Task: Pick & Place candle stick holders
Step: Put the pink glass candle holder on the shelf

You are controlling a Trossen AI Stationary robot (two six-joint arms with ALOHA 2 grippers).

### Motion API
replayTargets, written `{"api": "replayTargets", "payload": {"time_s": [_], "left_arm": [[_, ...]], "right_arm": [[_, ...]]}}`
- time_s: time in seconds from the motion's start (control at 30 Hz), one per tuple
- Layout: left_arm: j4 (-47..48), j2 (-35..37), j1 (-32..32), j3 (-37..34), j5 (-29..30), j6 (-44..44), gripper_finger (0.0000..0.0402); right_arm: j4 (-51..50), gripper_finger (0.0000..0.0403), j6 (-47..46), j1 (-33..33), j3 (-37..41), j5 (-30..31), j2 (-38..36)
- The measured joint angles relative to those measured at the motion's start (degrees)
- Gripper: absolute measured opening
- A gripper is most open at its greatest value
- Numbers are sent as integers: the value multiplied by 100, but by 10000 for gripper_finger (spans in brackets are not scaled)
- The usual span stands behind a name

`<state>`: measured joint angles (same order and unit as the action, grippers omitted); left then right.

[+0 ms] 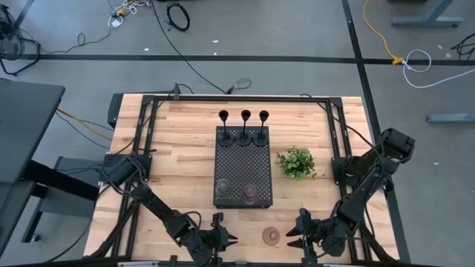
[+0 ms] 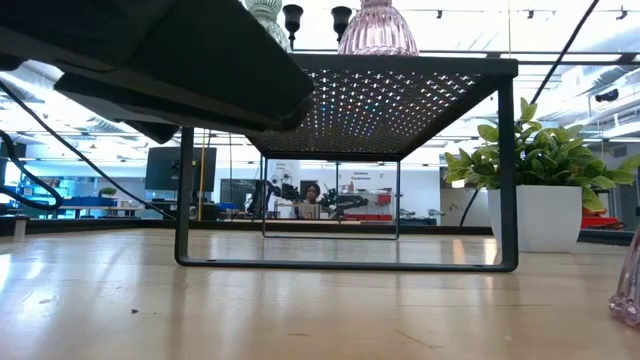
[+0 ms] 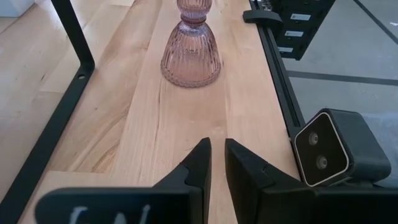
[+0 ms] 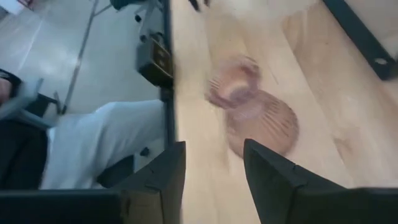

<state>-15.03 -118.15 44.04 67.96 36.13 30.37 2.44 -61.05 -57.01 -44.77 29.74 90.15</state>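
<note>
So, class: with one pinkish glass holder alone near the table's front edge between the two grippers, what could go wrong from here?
1. The pinkish glass holder stands close to the table's front edge; a nudge from the open right gripper might push it off.
2. It is ribbed glass and narrows upward, so the fingers could slip or tip it.
3. The left gripper, nearly closed, waits close on its other side; the two arms might clash.

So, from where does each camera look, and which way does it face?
High: above, looking straight down on the tray and both arms.
Low: at table height, level under the tray; a dark part, maybe an arm.
Left wrist: past left pincer to the pink holder.
Right wrist: past right pincer; shares that holder.
</note>
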Motion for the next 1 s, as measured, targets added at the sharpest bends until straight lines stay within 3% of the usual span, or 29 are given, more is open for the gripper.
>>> {"api": "replayTargets", "payload": {"time_s": [0.27,0.37,0.6,1.0], "left_arm": [[2,1,4,0,-1,-2,51],[4,1,7,0,-34,-4,50],[12,3,8,2,-40,-4,51],[22,3,8,2,-141,-11,51]], "right_arm": [[957,162,305,2,457,528,193],[1671,162,547,4,553,491,361],[2186,167,1010,7,554,439,746],[2060,266,908,164,554,565,826]]}}
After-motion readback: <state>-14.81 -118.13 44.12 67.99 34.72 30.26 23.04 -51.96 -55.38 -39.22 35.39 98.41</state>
